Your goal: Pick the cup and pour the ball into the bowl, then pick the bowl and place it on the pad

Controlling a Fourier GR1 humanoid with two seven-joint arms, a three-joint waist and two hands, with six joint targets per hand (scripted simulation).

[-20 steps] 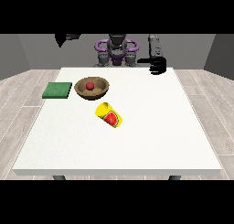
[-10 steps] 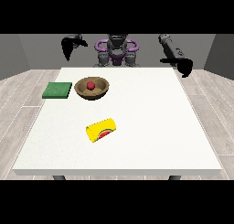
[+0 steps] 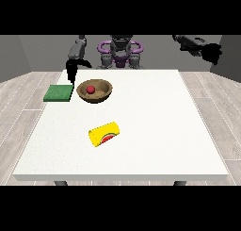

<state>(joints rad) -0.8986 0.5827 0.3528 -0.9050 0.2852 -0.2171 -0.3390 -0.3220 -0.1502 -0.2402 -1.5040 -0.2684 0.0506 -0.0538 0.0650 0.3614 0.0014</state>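
now ball (image 3: 90, 89) in bowl (image 3: 104, 92) — cup (image 3: 105, 134) toppled

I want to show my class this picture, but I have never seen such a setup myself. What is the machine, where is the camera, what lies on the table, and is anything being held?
The machine is a humanoid robot standing behind a white table. The camera stands across the table and faces it, so the robot looks small at the top. Its two black hands are raised: the hand at the view's left hangs near the table's far edge, and the hand at the view's right is out beyond the table. Neither holds anything. On the table lie a green pad, beside it a brown bowl with a red ball inside, and nearer the camera a yellow cup lying on its side.
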